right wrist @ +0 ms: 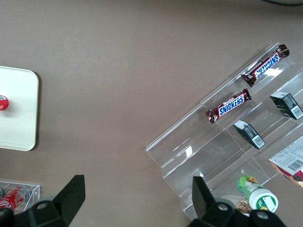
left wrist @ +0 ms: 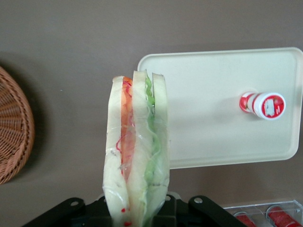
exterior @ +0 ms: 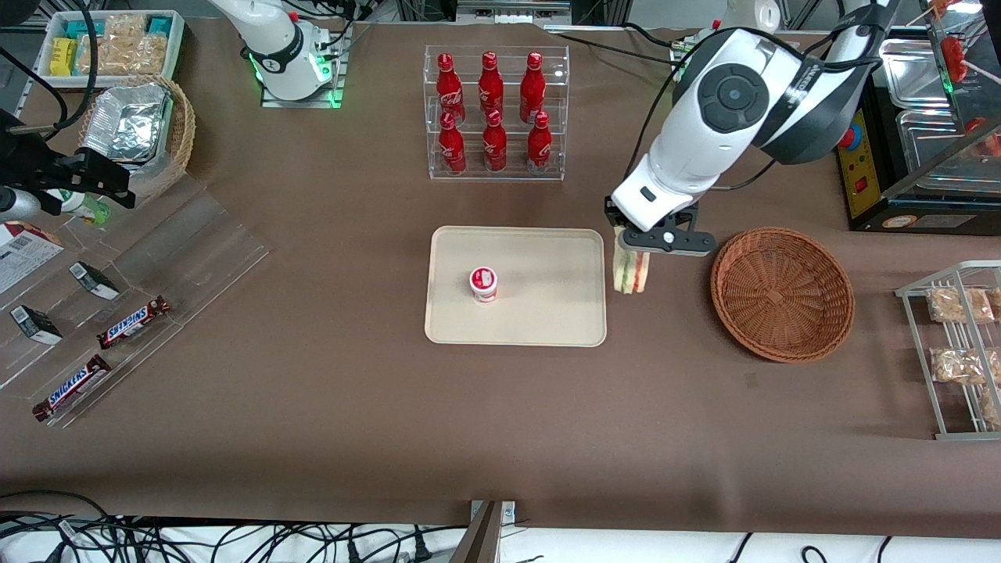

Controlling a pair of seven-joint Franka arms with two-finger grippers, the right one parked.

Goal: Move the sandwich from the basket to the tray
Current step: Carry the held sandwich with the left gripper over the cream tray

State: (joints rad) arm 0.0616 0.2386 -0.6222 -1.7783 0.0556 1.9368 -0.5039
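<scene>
My left gripper (exterior: 635, 252) is shut on the wrapped sandwich (exterior: 632, 272), which hangs point-down in the air between the tray (exterior: 547, 258) and the basket (exterior: 782, 293). Its pale bread with red and green layers fills the left wrist view, the sandwich (left wrist: 136, 151) clamped at its base by the gripper (left wrist: 137, 215). The cream tray (left wrist: 203, 123) lies just beside it, and the rim of the reddish-brown woven basket (left wrist: 14, 132) shows at the edge. The basket holds nothing.
A small red-and-white cup (exterior: 483, 284) stands in the middle of the tray. A clear rack of red bottles (exterior: 494, 113) stands farther from the front camera than the tray. A wire rack of snack packs (exterior: 954, 344) is at the right edge of the front view.
</scene>
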